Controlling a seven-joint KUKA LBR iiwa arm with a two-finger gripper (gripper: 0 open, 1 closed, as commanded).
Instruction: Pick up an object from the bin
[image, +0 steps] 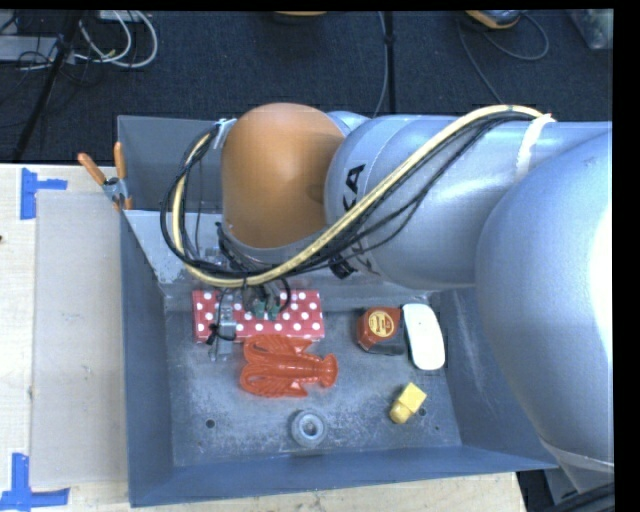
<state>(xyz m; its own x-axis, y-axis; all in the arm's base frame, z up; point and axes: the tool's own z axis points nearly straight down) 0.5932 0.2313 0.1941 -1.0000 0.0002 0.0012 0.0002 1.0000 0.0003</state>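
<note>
The arm (500, 230) is bulky, rounded silver-grey with black lettering. Above the gripper (240, 315) sits a smooth orange dome (275, 175); black and yellow cables (400, 170) loop round it and along the arm.

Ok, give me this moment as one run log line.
end effector: over view-left end of red white-dotted flat box | red plastic lobster toy: lies just in front of that box

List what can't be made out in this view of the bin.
1. Red white-dotted flat thing, camera view: its upper edge and middle lie under the gripper and cables, so its kind is unclear.
2. Bin, camera view: its far floor and right wall are behind the arm.
3. Round brown thing, camera view: label too small to read.
</note>
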